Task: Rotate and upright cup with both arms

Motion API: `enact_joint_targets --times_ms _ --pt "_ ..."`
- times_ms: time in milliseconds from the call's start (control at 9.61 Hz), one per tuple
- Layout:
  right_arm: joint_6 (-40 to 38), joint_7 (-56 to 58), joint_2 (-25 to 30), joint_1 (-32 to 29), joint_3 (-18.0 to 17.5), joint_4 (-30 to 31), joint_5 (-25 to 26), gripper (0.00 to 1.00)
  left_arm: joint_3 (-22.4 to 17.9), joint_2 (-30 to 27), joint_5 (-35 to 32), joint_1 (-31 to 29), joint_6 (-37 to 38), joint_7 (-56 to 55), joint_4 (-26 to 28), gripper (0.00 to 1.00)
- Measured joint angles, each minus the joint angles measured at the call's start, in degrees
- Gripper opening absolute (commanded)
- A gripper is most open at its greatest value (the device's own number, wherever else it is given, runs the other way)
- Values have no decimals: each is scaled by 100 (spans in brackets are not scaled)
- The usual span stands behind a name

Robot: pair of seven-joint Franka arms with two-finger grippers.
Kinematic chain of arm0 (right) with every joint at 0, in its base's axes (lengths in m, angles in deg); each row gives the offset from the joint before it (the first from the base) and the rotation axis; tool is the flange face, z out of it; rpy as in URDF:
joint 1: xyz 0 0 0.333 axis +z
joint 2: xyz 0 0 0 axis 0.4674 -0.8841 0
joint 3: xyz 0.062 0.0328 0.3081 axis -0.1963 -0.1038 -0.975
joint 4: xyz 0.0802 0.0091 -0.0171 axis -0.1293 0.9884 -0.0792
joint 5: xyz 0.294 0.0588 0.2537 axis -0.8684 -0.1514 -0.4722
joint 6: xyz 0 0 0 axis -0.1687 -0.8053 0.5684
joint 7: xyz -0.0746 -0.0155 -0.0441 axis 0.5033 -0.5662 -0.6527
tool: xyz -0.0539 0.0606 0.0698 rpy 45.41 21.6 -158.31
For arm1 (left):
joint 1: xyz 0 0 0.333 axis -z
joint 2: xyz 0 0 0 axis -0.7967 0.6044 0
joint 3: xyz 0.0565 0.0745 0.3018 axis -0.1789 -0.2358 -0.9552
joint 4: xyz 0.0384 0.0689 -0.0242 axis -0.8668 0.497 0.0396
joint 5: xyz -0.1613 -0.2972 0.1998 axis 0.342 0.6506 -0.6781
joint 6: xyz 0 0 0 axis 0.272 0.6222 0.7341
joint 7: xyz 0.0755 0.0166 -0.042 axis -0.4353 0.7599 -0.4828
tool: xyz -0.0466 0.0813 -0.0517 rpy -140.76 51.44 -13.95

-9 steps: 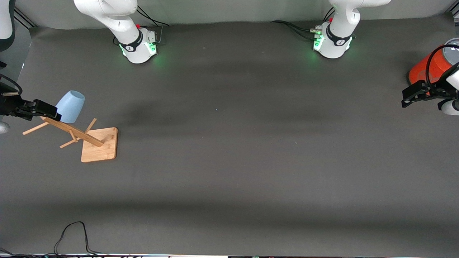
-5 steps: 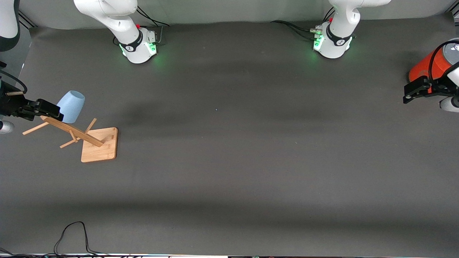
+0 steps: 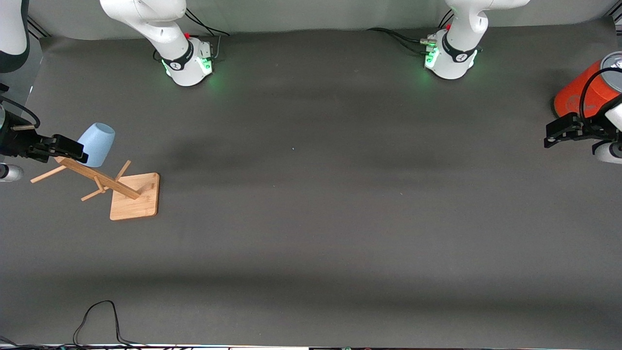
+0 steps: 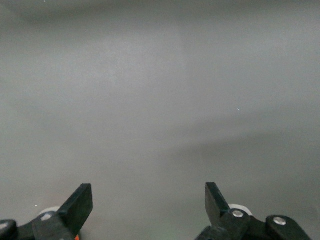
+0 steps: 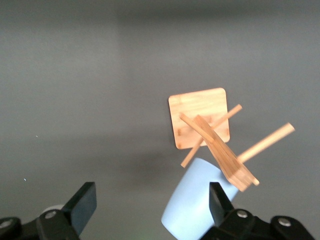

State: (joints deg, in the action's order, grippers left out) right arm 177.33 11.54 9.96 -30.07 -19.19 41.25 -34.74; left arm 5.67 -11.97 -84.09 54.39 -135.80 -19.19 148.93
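Observation:
The pale-blue cup point(image 3: 96, 138) hangs at the top of the wooden rack point(image 3: 134, 197), at the right arm's end of the table. My right gripper point(image 3: 79, 151) is open, high above the rack's top and the cup. In the right wrist view the cup point(image 5: 192, 205) shows between the open fingers of the right gripper point(image 5: 150, 204), well below them and partly hidden by one, with the rack's post and pegs point(image 5: 220, 150) over it. My left gripper point(image 3: 551, 138) is open and empty in the air at the left arm's end; the left wrist view shows it point(image 4: 149, 202) over bare mat.
A large orange-red cylinder with a grey top point(image 3: 580, 95) stands at the left arm's end, close to the left gripper. A black cable point(image 3: 97, 316) loops on the mat at the edge nearest the front camera.
The right gripper has edged slightly closer to the cup. The left gripper has shifted a little beside the orange-red cylinder. The cup and rack have not moved.

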Motion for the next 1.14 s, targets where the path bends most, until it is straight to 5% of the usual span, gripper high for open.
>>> enact_joint_targets --times_ms 416,624,832,1145 --pt "16 110 856 -31 632 911 6 100 7 1088 0 -1 340 29 -1255 100" --pt "23 -999 855 -18 658 1016 -13 100 69 1756 8 27 341 36 -1748 100" --pt "28 -2365 851 12 647 1074 -185 100 166 1993 10 158 341 35 -1936 100" --pt "397 -2981 863 12 655 1515 -271 100 162 1992 8 238 409 33 -2034 100"
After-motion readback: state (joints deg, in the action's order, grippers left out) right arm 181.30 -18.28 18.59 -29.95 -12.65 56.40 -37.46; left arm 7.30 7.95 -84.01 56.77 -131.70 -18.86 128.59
